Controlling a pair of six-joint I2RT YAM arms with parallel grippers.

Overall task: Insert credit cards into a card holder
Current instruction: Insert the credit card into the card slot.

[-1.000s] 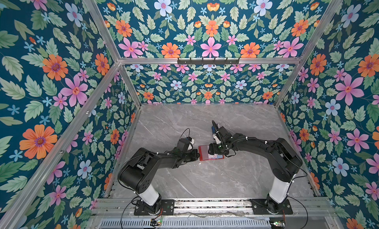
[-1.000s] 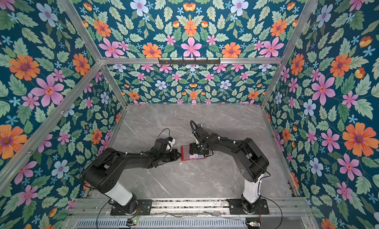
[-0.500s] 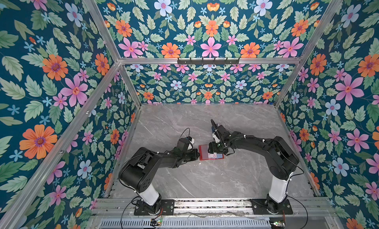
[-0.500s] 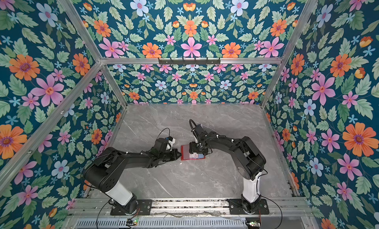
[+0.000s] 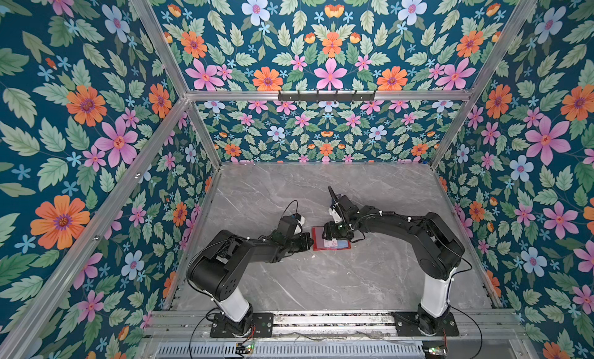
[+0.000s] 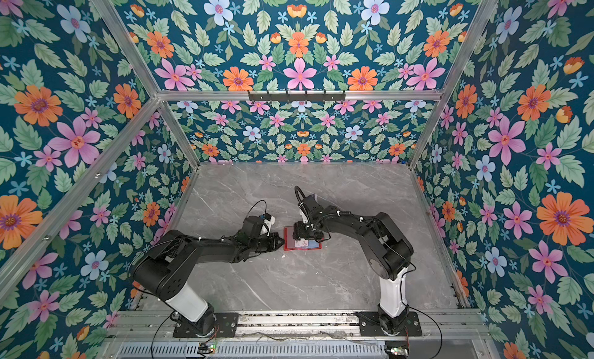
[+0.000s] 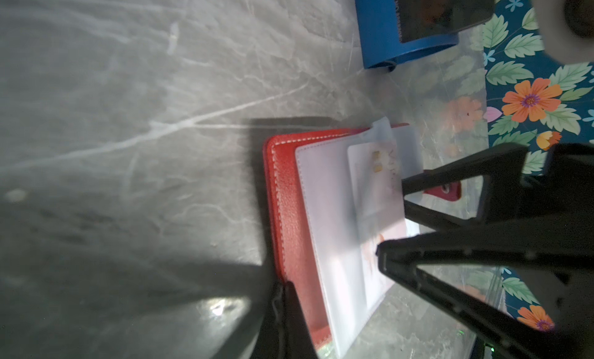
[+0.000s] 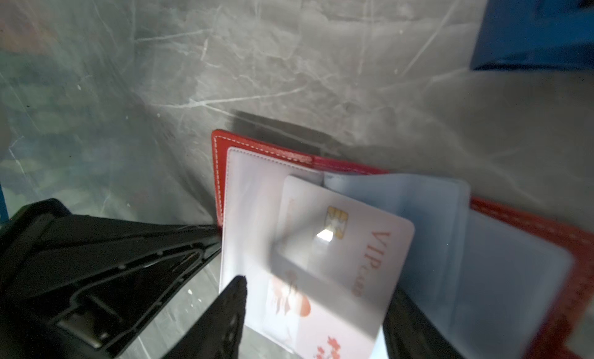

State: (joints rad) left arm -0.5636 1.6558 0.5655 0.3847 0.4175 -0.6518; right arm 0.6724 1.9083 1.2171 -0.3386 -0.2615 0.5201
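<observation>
The red card holder (image 5: 317, 240) (image 6: 287, 241) lies open on the grey table, its clear sleeves (image 8: 434, 245) facing up. A white credit card (image 8: 353, 245) (image 7: 373, 174) with a gold chip hangs tilted over the sleeves, its far edge at a sleeve mouth. My right gripper (image 8: 316, 286) (image 5: 334, 235) straddles it with jaws wide; one finger touches its edge, and I cannot see contact on the other side. The white card also has a red picture on it. My left gripper (image 7: 283, 288) (image 5: 311, 241) is shut, its tip against the red cover (image 7: 286, 196).
A blue card rack (image 7: 379, 36) (image 8: 530, 36) with a dark card in it stands just beyond the holder. Flowered walls (image 5: 514, 148) close in the table on three sides. Both arms meet at the holder, mid-table.
My right gripper has edged slightly left over the holder and its jaws have narrowed a little. The left arm and the holder have not moved.
</observation>
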